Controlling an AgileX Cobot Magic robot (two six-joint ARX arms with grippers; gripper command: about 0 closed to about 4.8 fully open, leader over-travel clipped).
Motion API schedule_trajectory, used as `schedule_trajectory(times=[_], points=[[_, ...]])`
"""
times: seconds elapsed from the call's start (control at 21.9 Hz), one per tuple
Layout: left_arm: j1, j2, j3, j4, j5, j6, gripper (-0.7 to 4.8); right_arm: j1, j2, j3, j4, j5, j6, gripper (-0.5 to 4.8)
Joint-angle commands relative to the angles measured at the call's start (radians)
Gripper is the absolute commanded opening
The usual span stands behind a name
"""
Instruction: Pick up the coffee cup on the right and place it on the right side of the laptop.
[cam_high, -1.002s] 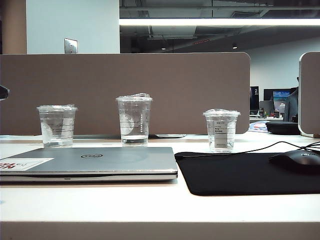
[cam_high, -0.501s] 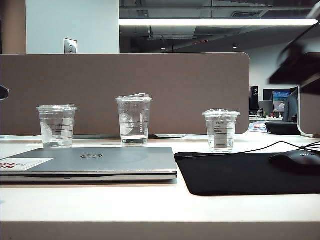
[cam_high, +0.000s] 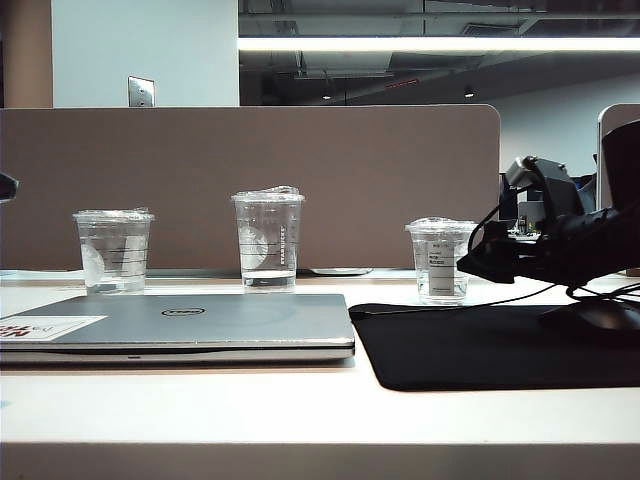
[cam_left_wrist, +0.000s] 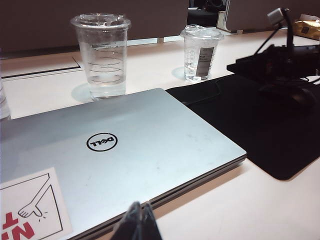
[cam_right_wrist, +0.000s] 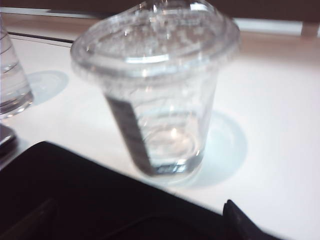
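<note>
My right pincer (cam_high: 478, 262), spread wide, hovers beside the coffee cup (cam_high: 442, 260) near the worktop's far edge; thin, light, slippery plastic, so I'd grip mid-wall gently. My left pincer (cam_left_wrist: 139, 223), pressed together, overlooks the laptop (cam_left_wrist: 125, 150).

1. The coffee cup (cam_right_wrist: 160, 90) is soft with blur in the right wrist view.
2. The right gripper (cam_high: 490, 262) hides the mouse at the exterior view's right edge.
3. The laptop (cam_high: 180, 325) is cut by the left edge.

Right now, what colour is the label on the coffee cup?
White with dark print on the coffee cup; clearest in the left wrist view.
</note>
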Motion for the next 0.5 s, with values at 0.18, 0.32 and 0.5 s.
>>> schedule_trajectory(times=[0.18, 0.32, 0.5], points=[[0.000, 0.000, 0.003, -0.009, 0.000, 0.002, -0.05, 0.015, 0.069, 0.102, 0.008, -0.003, -0.045, 4.79], [0.000, 0.000, 0.003, -0.009, 0.000, 0.002, -0.05, 0.032, 0.103, 0.157, 0.005, -0.003, -0.045, 4.79], [0.000, 0.000, 0.003, -0.009, 0.000, 0.002, -0.05, 0.050, 0.156, 0.226, 0.001, 0.005, -0.045, 4.79]])
